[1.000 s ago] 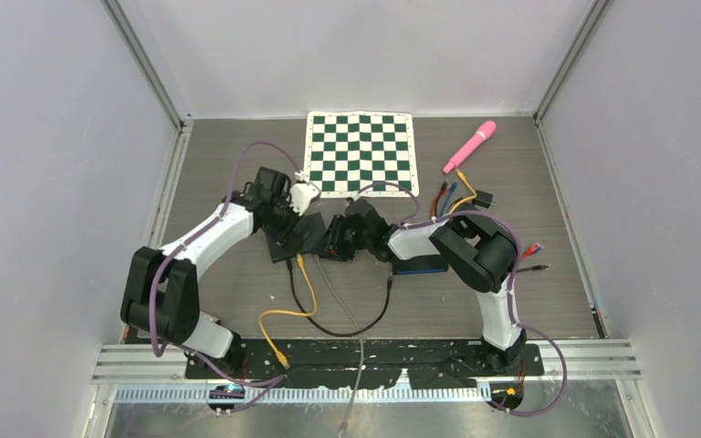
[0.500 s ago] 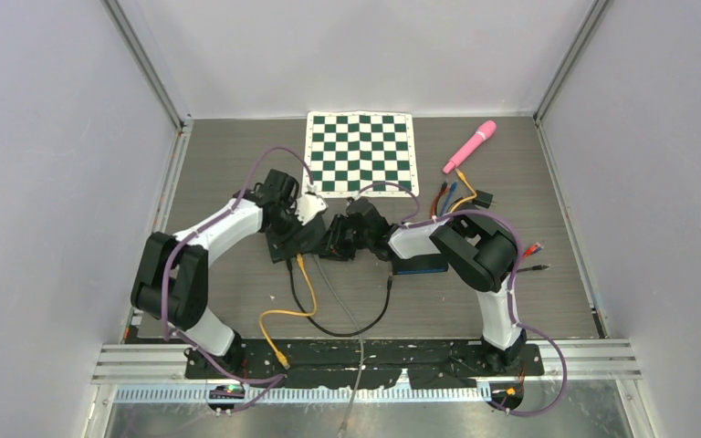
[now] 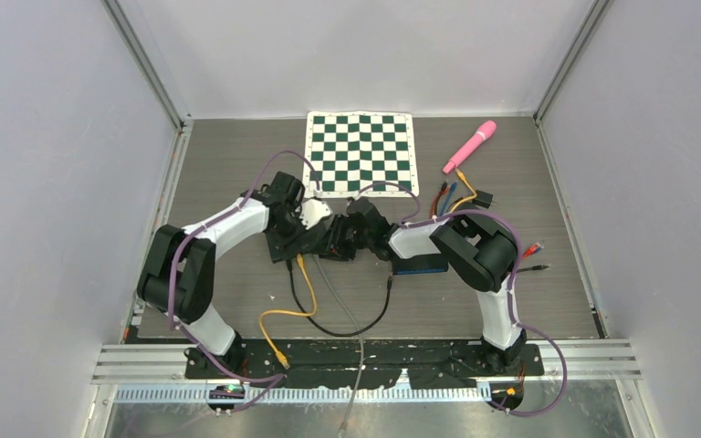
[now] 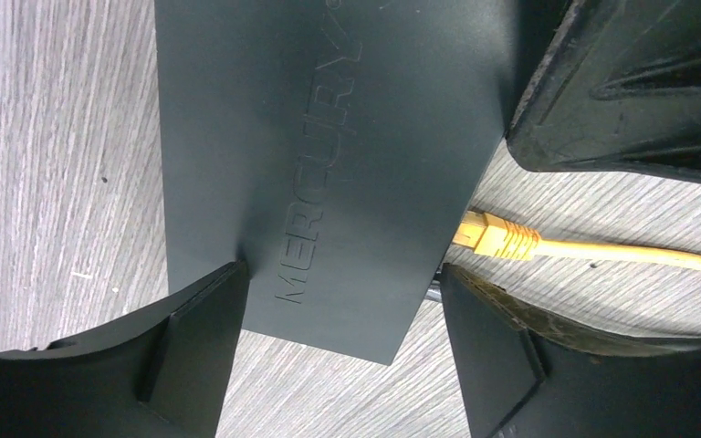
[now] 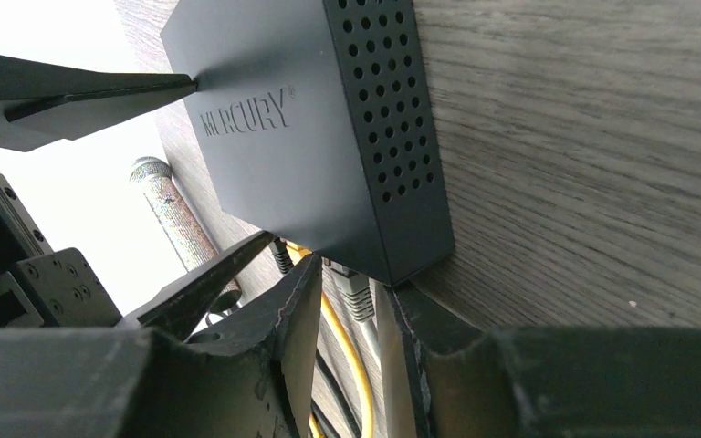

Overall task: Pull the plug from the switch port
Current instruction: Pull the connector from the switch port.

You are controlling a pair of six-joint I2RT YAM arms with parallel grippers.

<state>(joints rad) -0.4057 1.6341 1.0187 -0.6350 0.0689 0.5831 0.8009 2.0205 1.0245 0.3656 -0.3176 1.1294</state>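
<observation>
Near the middle of the wood-grain table (image 3: 228, 164), the black switch (image 4: 329, 137) is lying flat between the two arms' grippers. On its port side the grey plug (image 5: 358, 301) is sitting in a port, and the right gripper (image 5: 352, 276) is straddling it, its jaws standing only a narrow gap apart with the plug between them. Just beside it, the yellow plug (image 4: 493, 235) is also sitting in the switch, its yellow cable (image 3: 308, 292) trailing toward the near edge alongside a looping black cable (image 3: 347, 324). Over the switch's other end the left gripper (image 4: 342, 274) is straddling the housing with its jaws wide; one of its fingers (image 4: 192, 347) is touching the switch's edge, the other is standing just beside the port side, and whether they are clamping it cannot be told. Farther back, a green-and-white chequered mat (image 3: 360, 153) and a pink wand (image 3: 471, 144) are lying well apart from the switch
</observation>
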